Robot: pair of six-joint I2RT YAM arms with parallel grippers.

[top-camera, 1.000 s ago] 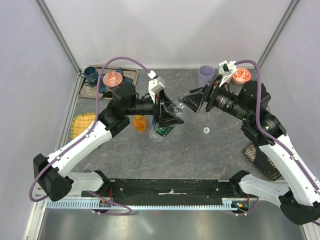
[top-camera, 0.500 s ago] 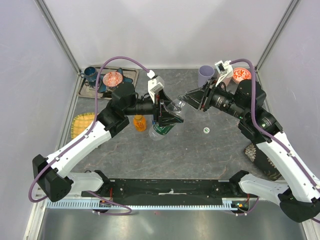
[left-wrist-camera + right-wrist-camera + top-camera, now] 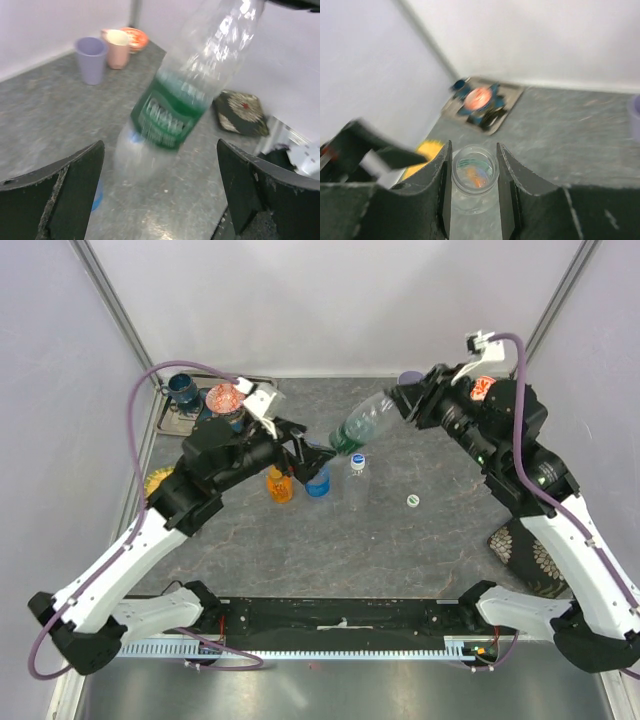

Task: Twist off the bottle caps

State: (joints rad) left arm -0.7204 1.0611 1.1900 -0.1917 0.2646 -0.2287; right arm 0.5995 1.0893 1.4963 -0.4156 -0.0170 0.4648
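My right gripper [image 3: 405, 400] is shut on the neck of a clear bottle with a green label [image 3: 362, 427] and holds it tilted above the table. In the right wrist view the bottle's mouth [image 3: 474, 168] shows open, without a cap, between the fingers [image 3: 445, 180]. My left gripper [image 3: 312, 455] stands open just left of the bottle's base, holding nothing; the blurred bottle [image 3: 185, 95] hangs in front of it. On the table stand an orange bottle [image 3: 280, 485], a blue-tinted bottle [image 3: 318, 481] and a clear capped bottle [image 3: 357, 472]. A loose cap [image 3: 412, 500] lies to the right.
At the back left a tray [image 3: 262, 390] holds a dark cup [image 3: 182, 388] and a red patterned bowl [image 3: 226, 397]. A yellow mat [image 3: 158, 482] lies at the left edge. A lilac cup [image 3: 91, 60], beige cup [image 3: 118, 47] and red bowl [image 3: 484, 390] stand back right; a dark cushion [image 3: 523, 550] lies at the right.
My left gripper has opened, let go of the green-label bottle and drawn back left. My right gripper has shut on its neck and lifted it up toward the back right.
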